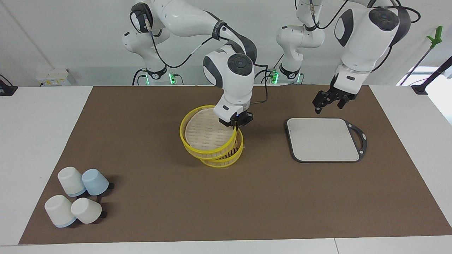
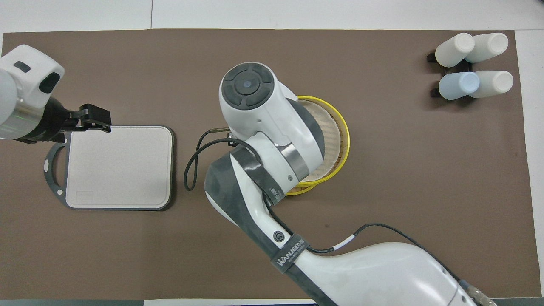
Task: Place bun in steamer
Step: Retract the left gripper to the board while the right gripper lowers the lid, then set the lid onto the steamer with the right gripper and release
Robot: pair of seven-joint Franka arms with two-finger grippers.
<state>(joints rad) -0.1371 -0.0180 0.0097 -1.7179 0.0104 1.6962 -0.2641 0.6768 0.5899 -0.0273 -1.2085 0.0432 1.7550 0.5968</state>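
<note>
My right end effector is closed on the rim of the round two-tier steamer basket with bright yellow rims and pale beige slatted sides, which stands in the middle of the table. The upper tier sits tilted and off-centre over the lower one, its gripped side raised. The small cream-white bun shows in neither view. It may be under my right arm or inside the lower tier, but I cannot tell.

The main risk, as I judge it, is that thin rim. I hold it at one point only, so the tier can pivot or slip from my fingers. If it drops, it could land crooked on the lower tier or knock it across the brown mat. Lifting with a sideways pull could also drag or tip the lower tier. And with the bun unseen, setting the tier down blindly could crush it or shut the steamer empty.

My left end effector is moving with its fingers apart over the flat grey board with a dark rim, toward the left arm's end of the table. The cluster of white and pale blue cups lies near the corner at the right arm's end, well apart from the steamer.
</note>
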